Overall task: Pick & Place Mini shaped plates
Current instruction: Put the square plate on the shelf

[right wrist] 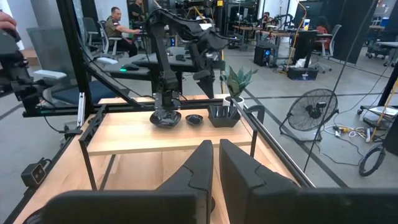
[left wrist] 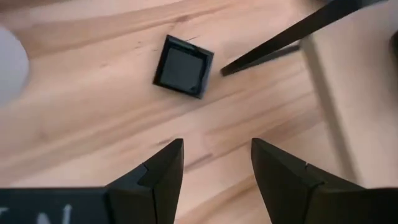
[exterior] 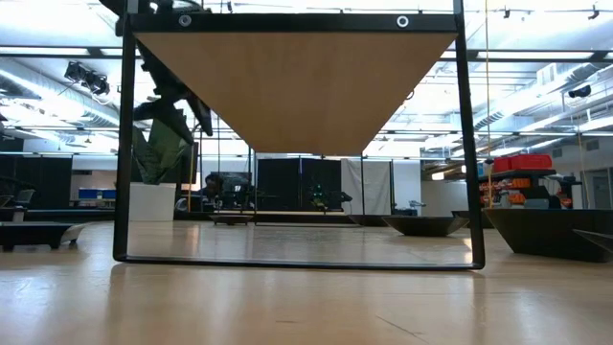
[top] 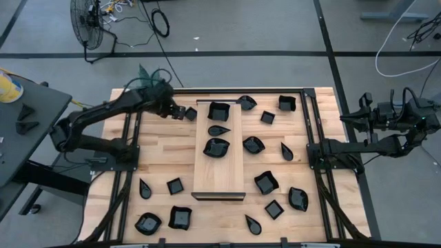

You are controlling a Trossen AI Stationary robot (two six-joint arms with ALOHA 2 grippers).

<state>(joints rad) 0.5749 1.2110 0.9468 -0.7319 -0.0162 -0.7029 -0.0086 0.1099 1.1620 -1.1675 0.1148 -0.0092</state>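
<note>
A: What is nearest the left tool (left wrist: 214, 165)?

B: Bare bench (top: 158, 155) right under it. The tool is released, its two fingers about half open and holding nothing. Just ahead of the fingertips lies a small square plate (left wrist: 183, 67), flat on the wood, apart from the tool.

A: Which step does that look like?

B: My reading: the approach to a pick. The next move would be to go forward over the square plate, come down and close on one rim. Its walls look low and glossy, so the grip must be careful.

A: What hems it in?

B: A dark frame bar (left wrist: 286, 36) runs close beside the plate, and past that bar stands the raised board (top: 219, 148), already carrying three plates (top: 218, 110). On the tool's other side the wood is open. A pale blur at the wrist view's edge may be the plant pot; I cannot tell.

A: And farther off?

B: More plates (top: 267, 182) are scattered well beyond the board and toward the bench's near end. The right tool (right wrist: 216, 163) waits off the far side of the bench, clenched and empty.
</note>
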